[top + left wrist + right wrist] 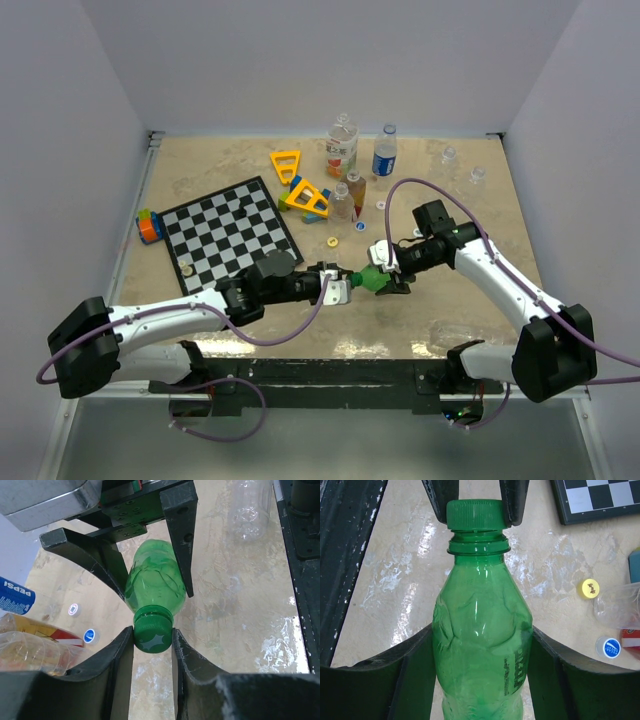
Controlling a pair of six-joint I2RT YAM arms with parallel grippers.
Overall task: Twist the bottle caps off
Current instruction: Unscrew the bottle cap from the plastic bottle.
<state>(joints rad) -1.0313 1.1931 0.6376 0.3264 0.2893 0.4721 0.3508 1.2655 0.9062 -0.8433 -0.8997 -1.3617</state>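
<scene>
Two grippers meet low in the middle of the top view, over bare table [440, 310]. Free room lies toward the near edge, and the chessboard [230, 232] sits to the left. The right gripper [388, 275] clamps the body of the green bottle [372, 281]. The left gripper [348, 287] pinches the green cap [152, 634], one finger on each side.

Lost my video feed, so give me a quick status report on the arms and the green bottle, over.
Left gripper shut on green cap. Right gripper shut on green bottle. Cap not yet off. Nothing blocking the cap.
</scene>
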